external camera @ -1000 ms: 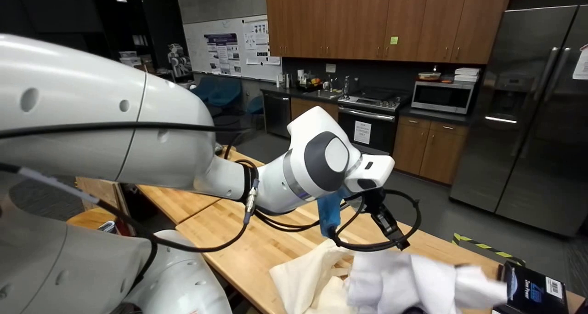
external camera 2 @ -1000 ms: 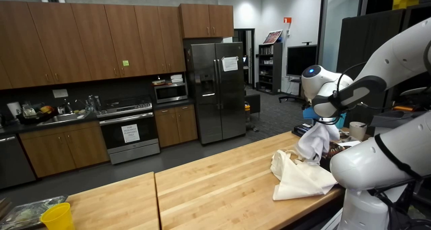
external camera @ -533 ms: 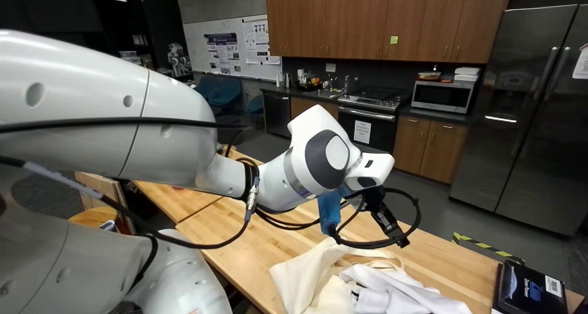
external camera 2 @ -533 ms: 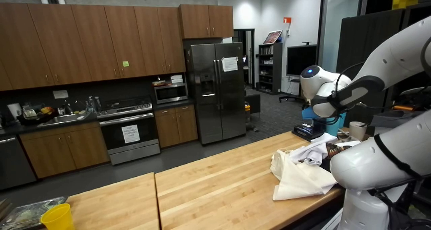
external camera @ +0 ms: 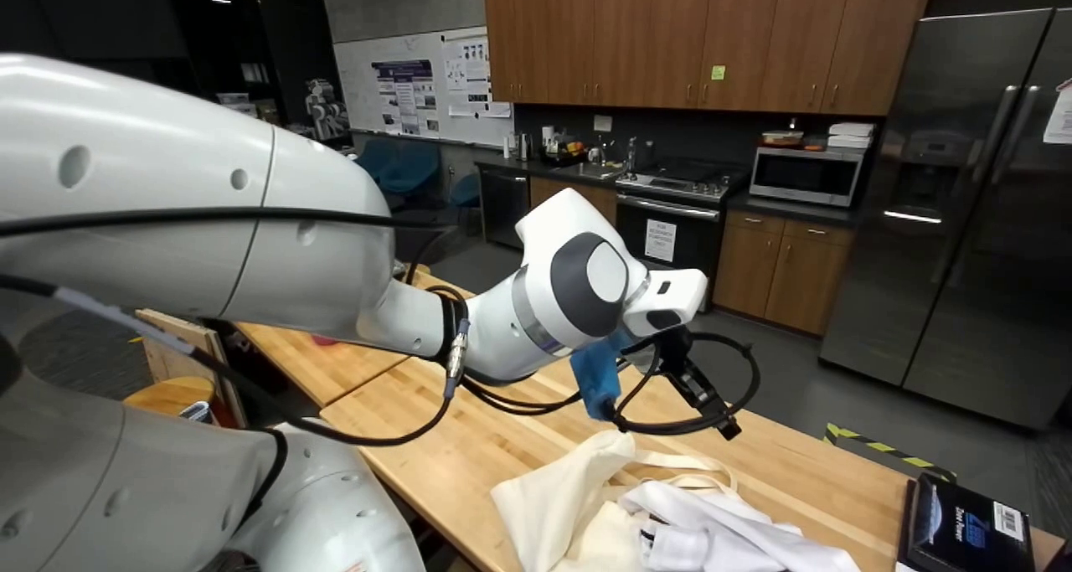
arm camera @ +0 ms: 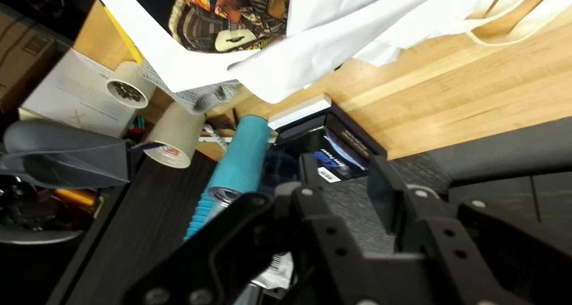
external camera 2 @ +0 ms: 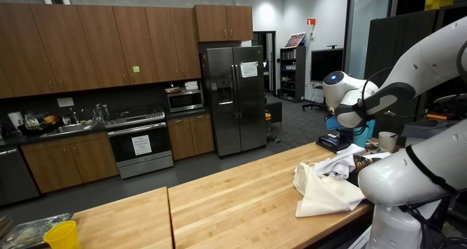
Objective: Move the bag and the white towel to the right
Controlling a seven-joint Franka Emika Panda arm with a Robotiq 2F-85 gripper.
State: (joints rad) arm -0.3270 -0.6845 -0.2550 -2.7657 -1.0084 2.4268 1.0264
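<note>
Bag (external camera 2: 324, 198): slumping, probably because it's soft.
White towel (external camera 2: 338, 165): lying partly over it, maybe for sitting right together.
Gripper (arm camera: 344, 173): holding nothing, jaws standing apart.

We note glare on the wall (external camera 2: 266, 12) in an exterior view; in the wrist view the fingers (arm camera: 314, 206) are out of focus.

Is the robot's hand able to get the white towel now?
Probably yes, after moving over: the hand is open and holds nothing, and nothing seems to cover the white towel.
</note>
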